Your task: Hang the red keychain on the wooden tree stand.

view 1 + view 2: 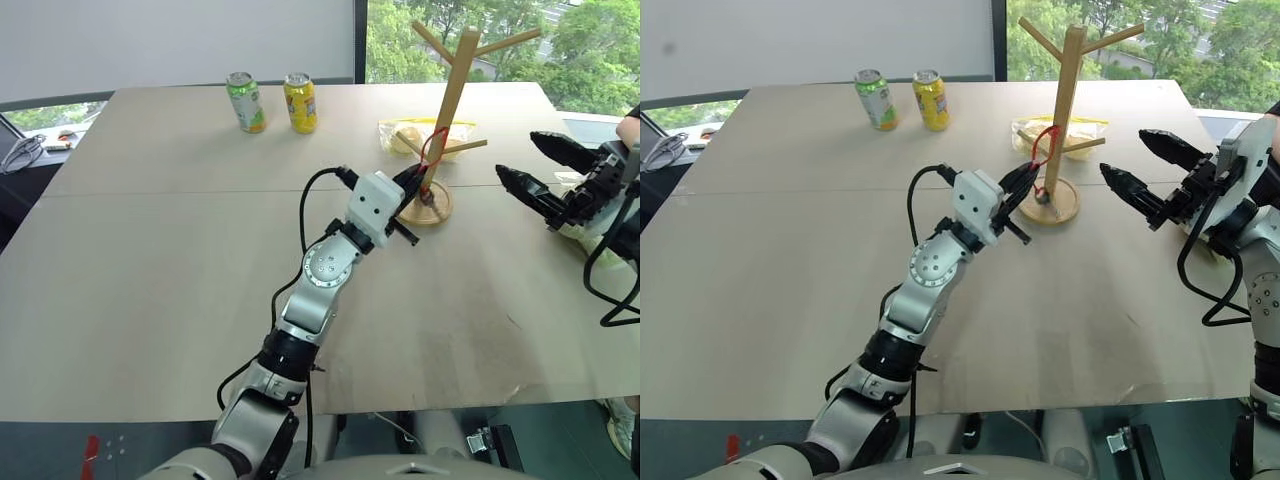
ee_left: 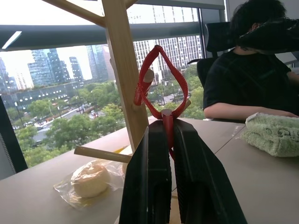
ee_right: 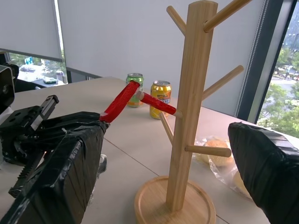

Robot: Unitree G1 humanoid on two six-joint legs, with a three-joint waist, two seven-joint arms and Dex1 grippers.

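The thin red teardrop-shaped keychain strap (image 2: pixel 156 81) is looped over a low angled peg of the tall light-wood tree stand (image 1: pixel 450 120), whose round disc base sits on the tan table (image 1: pixel 180 260). Nearby are a green can (image 1: pixel 245 101), a yellow can (image 1: pixel 300 102), a bagged bun (image 2: pixel 88 179) behind the stand and a green towel (image 2: pixel 275 133) beside a seated person (image 2: pixel 243 79). The left gripper (image 2: pixel 168 140), just beside the pole, is clamped on the strap's narrow lower end, while the right gripper (image 1: pixel 535 170) hangs near the stand with fingers spread wide, holding nothing.
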